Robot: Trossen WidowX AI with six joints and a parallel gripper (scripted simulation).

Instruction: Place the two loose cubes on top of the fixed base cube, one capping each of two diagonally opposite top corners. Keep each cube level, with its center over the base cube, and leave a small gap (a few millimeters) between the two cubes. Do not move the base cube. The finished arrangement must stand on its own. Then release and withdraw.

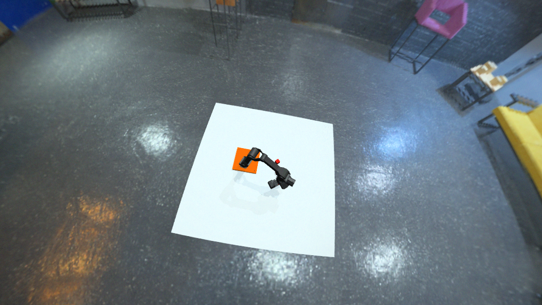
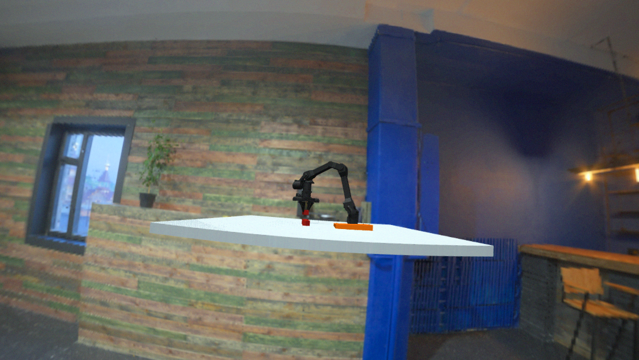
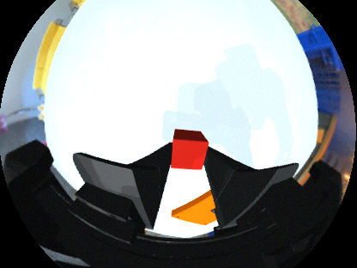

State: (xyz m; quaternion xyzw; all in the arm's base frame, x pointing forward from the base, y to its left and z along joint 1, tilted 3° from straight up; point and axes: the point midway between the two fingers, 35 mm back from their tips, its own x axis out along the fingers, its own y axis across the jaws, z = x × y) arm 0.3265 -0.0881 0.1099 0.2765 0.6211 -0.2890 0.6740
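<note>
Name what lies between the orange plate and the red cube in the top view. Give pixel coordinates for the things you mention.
The black arm [image 1: 272, 163] [image 2: 346, 185] crosses that stretch, above the white table top [image 1: 303, 143] [image 2: 268, 230] [image 3: 107, 64], in the top view.
</note>
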